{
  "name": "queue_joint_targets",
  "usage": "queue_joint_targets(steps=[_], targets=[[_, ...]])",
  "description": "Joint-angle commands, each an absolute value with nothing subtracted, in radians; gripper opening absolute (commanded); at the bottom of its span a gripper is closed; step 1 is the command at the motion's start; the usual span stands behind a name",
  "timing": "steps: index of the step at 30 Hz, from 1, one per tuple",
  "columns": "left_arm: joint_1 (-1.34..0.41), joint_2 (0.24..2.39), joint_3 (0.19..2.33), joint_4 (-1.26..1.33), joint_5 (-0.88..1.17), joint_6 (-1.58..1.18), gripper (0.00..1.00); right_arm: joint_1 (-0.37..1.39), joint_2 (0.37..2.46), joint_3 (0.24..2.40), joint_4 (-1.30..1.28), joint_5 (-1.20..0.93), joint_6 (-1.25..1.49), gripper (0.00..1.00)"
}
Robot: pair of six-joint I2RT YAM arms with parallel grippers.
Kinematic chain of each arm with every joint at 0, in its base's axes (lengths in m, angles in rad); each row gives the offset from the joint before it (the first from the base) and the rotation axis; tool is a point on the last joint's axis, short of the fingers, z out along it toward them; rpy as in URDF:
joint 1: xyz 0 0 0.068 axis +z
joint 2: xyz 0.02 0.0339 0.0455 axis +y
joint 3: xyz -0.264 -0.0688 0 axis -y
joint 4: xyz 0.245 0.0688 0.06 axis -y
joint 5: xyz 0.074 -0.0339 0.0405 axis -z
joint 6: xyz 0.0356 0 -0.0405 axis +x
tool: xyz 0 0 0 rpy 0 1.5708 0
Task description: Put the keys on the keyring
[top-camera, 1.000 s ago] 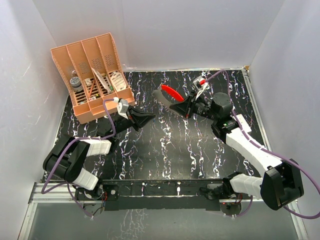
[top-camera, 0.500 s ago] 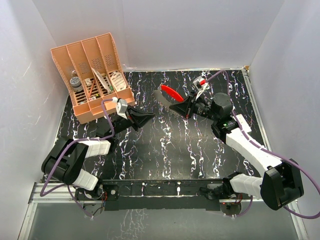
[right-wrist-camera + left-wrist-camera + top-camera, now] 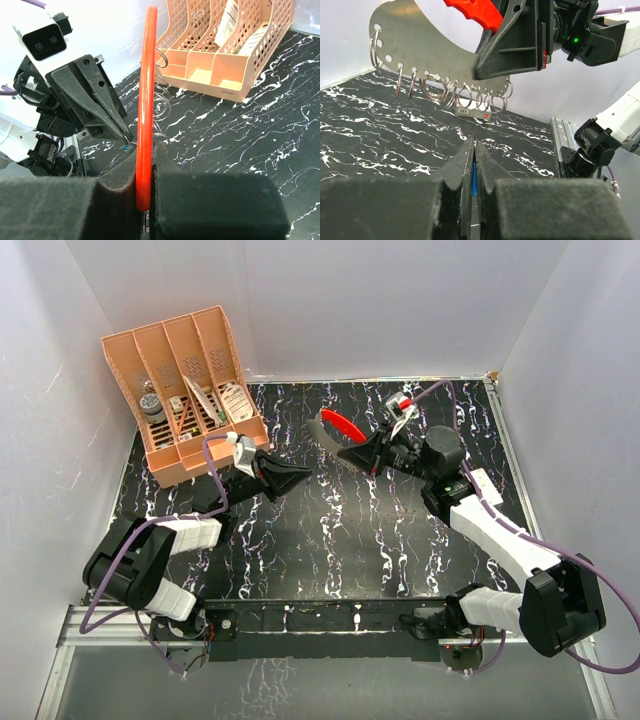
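left pincer clamped on blue-headed key; right pincer, at its 2 o'clock, clamped on red keyring, tips apart.

Black table with white marble veining; peach organizer, walls lattice-perforated. On the keyring: red curved side, pale silver plate hung with silver wire rings; the key shows as a bright blue sliver. Both left gripper and right gripper: matte black.
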State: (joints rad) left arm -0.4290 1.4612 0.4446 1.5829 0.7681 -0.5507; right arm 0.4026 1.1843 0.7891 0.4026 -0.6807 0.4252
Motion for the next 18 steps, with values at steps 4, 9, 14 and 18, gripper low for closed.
queue_joint_targets(steps=[4, 9, 14, 18], targets=[[-0.426, 1.489, 0.511, 1.786, 0.847, -0.573, 0.0, 0.396, 1.221, 0.809, 0.541, -0.685, 0.462, 0.0], [-0.426, 1.5, 0.527, 1.785, 0.844, -0.58, 0.0, 0.395, 1.234, 0.805, 0.572, -0.67, 0.477, 0.0], [-0.426, 1.509, 0.534, 1.784, 0.836, -0.583, 0.0, 0.395, 1.245, 0.789, 0.629, -0.636, 0.522, 0.0], [-0.429, 1.516, 0.539, 1.785, 0.824, -0.591, 0.0, 0.397, 1.259, 0.769, 0.697, -0.597, 0.571, 0.0]])
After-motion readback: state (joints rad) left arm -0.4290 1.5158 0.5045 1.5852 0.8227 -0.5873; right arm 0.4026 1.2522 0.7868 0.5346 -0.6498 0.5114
